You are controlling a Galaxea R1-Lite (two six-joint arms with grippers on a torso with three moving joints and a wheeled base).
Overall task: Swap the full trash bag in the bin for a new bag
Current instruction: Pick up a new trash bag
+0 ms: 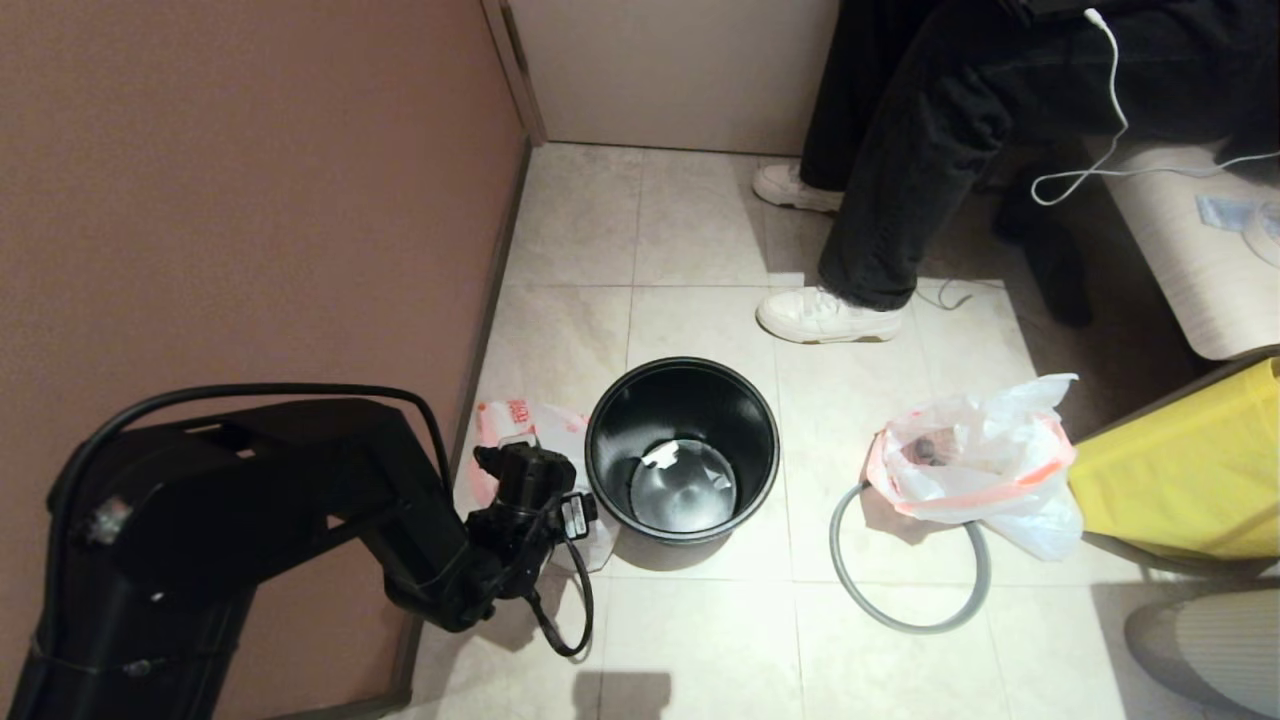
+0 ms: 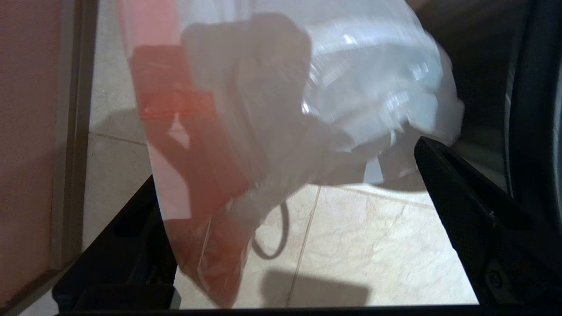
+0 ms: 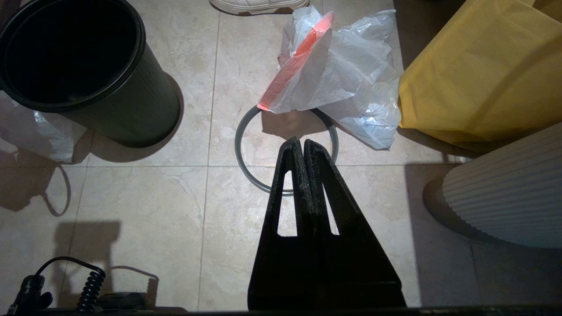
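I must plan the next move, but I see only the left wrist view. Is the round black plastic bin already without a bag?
Observer: Yes. The bin is unlined; only a white scrap lies at its bottom.
Operator: Where is its rim?
Observer: The grey plastic hoop lies on the tiled floor, to the bin's right.
Operator: What is the right gripper doing?
Observer: The right gripper is shut and empty, and it points toward that hoop.

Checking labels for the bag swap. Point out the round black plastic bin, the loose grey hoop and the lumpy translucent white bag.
Round black plastic bin [image 1: 610,440], head view, inner wall.
Loose grey hoop [image 1: 905,622], head view, near arc.
Lumpy translucent white bag [image 1: 990,470], head view, bag's side.
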